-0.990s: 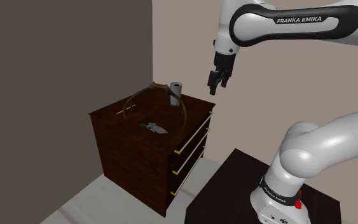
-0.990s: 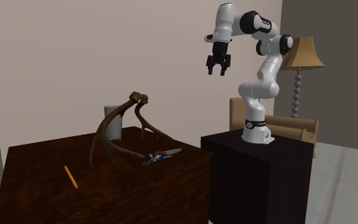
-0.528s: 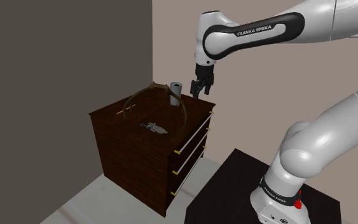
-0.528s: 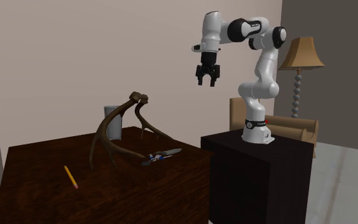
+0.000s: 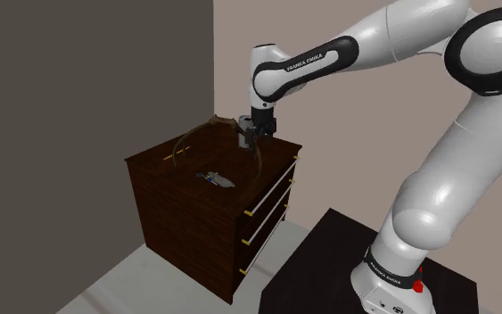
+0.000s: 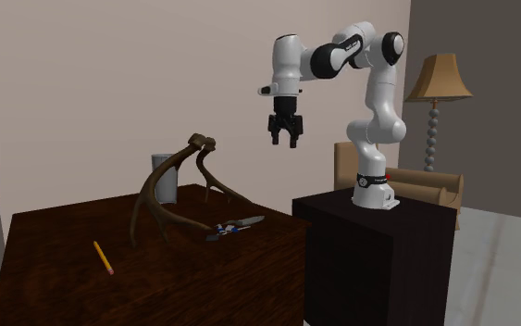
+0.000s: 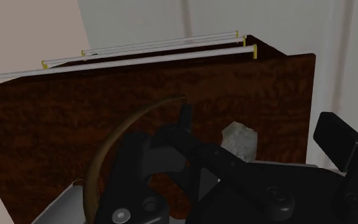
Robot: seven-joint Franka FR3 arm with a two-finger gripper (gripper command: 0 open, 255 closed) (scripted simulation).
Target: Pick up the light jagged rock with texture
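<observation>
Rock (image 7: 239, 141): pale grey, jagged, rough-faced. It rests on the dark wooden dresser top (image 7: 44, 127) just beside the curved antler (image 7: 117, 133). Probably rigid, moderately light and grippy; best pinched across opposing flatter faces. Gripper (image 6: 283, 142), upper centre of the second exterior view: fingers parted, holding nothing.

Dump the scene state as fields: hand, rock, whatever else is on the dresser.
hand: open, empty, in the air above the dresser
rock: pale, jagged, lying on the dresser top, untouched
dresser: dark wood, drawers with pale bar handles
other items: antlers, grey cup, pencil, tool
task status: rock not yet grasped
</observation>
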